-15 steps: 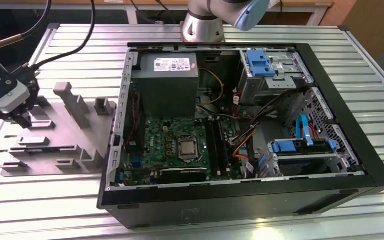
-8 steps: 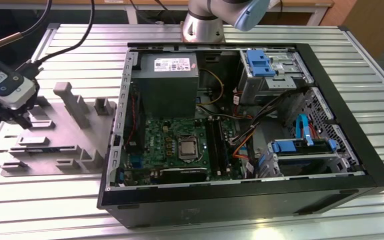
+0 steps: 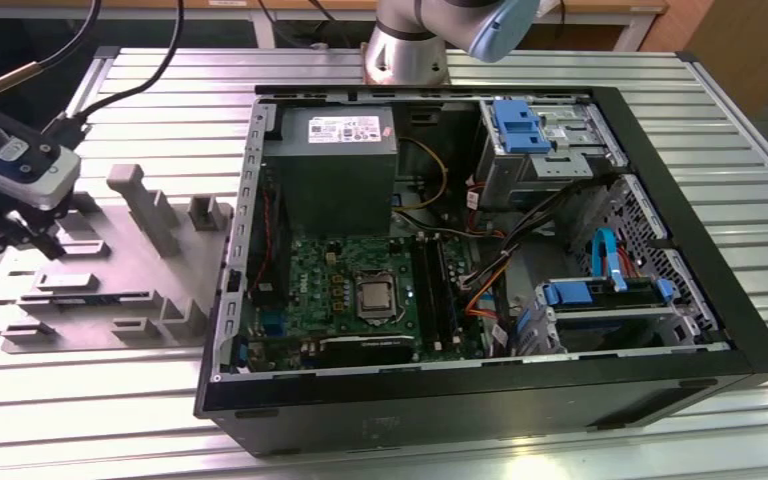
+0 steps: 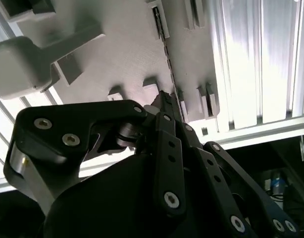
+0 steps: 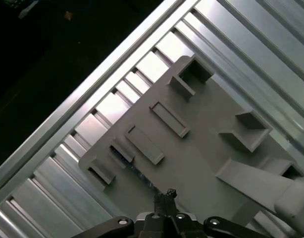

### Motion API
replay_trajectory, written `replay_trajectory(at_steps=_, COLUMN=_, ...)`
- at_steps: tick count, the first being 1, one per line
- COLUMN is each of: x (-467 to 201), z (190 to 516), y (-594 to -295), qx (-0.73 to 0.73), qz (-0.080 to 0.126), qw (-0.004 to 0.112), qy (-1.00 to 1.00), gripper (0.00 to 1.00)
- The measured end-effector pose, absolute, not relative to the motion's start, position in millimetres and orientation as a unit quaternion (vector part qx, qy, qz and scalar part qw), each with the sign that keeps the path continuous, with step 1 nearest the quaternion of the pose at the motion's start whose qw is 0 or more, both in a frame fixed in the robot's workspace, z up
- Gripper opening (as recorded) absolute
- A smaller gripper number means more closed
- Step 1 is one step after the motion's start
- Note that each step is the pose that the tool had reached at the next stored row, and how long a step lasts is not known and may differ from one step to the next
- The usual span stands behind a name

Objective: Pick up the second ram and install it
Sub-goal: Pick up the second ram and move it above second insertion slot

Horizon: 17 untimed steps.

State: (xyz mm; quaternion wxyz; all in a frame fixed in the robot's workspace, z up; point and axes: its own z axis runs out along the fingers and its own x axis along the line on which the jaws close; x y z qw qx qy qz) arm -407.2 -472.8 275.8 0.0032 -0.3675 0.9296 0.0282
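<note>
The second ram is a long thin strip standing on edge in a slot of the grey holder plate, at the exterior view's left. In both wrist views I see it edge-on, as a narrow dark line with a hint of blue-green. My gripper hangs just above the plate, with its tips over one end of the stick. The fingers are pressed together with nothing visibly between them. The black memory slots sit on the green motherboard inside the open case.
The open computer case lies on the ribbed metal table, with a grey power supply, blue drive brackets and loose cables. Raised grey holder blocks stand on the plate near my gripper. The arm's base is behind the case.
</note>
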Motion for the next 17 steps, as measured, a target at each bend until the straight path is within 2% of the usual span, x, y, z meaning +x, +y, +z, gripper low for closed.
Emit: replay_trajectory(at_steps=17, x=-407.2, z=269.2, y=-472.7, qx=-0.506, qz=0.028, qw=-0.001, qy=0.862, gripper=0.11)
